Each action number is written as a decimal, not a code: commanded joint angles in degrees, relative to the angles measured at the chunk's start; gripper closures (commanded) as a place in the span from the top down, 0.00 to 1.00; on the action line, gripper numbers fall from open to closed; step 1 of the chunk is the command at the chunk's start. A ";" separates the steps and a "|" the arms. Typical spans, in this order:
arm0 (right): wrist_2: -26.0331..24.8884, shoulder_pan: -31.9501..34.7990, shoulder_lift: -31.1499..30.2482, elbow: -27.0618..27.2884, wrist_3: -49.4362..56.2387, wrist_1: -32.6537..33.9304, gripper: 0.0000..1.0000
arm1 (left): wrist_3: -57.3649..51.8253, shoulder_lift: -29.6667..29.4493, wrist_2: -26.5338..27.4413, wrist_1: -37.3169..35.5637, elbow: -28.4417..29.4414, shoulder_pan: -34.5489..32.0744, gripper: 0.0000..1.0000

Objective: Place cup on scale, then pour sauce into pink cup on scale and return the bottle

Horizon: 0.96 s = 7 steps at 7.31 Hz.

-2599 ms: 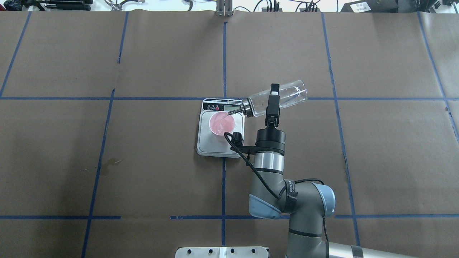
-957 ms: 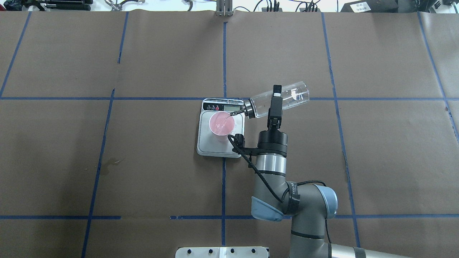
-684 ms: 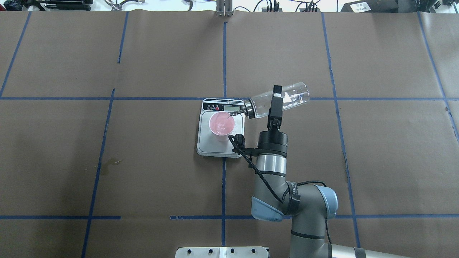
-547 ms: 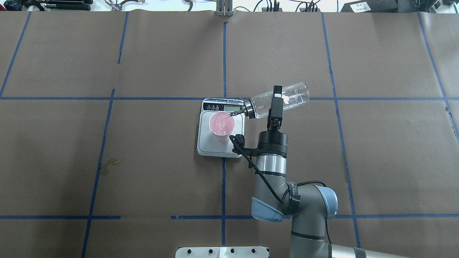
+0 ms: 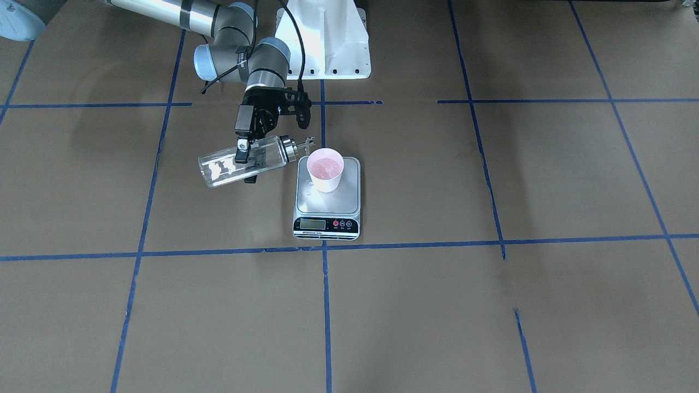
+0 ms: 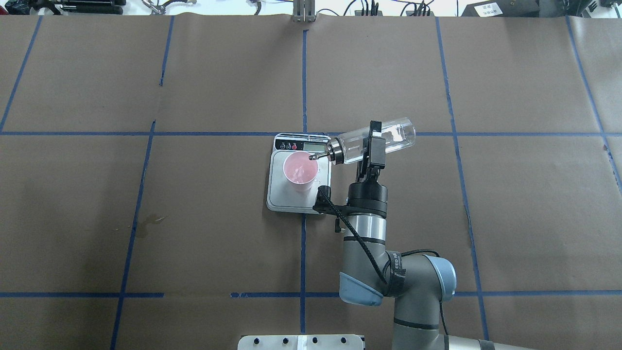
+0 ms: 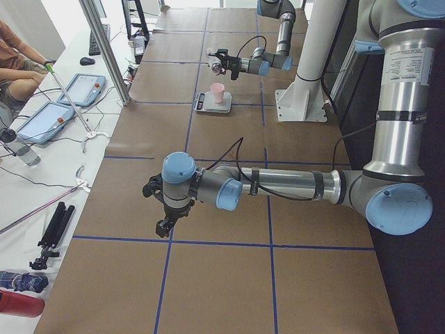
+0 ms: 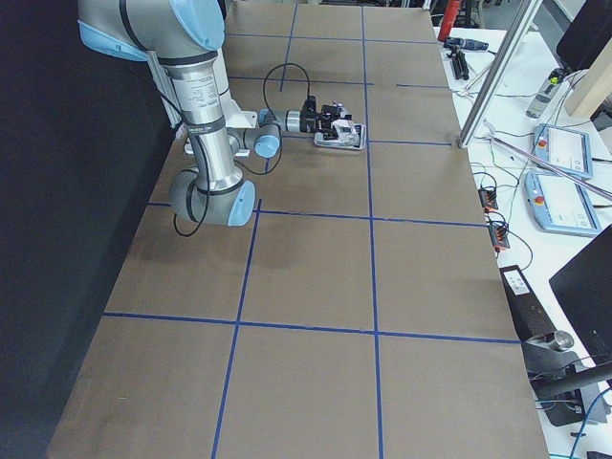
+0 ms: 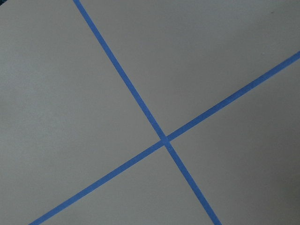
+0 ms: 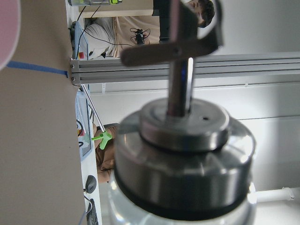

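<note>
Since half a second ago the bottle [image 6: 398, 132] has rolled back toward level in the overhead view. Its spout tip is over the edge of the cup [image 6: 301, 168], which sits on the scale [image 6: 291, 200]. The right gripper [image 6: 373, 144] is clamped around the glass just right of the scale.

From across the table, the bottle [image 5: 218, 169] hangs tilted beside the scale, spout raised by the cup's rim, and pink liquid shows in the cup.

From the left end, the left gripper [image 7: 164, 224] hangs well away from the scale; whether it is parted I cannot tell.

Pouring looks about finished. Next, I'd say, comes righting the bottle and setting it down clear of the scale.
</note>
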<state>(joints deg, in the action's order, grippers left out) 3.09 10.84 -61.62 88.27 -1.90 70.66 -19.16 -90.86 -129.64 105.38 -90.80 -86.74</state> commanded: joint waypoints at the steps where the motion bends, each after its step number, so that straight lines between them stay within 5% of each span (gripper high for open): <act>1: 0.86 -0.11 0.10 0.15 -5.28 0.00 0.00 | 0.00 0.16 0.00 0.00 -0.26 -0.19 1.00; 7: 14.64 1.46 -6.47 13.13 -32.23 -0.18 0.00 | 0.09 -0.54 0.00 -0.78 -1.57 -0.97 1.00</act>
<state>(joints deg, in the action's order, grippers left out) 14.80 11.57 -65.32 97.72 -27.48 70.53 -19.12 -91.20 -129.64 105.19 -91.94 -87.26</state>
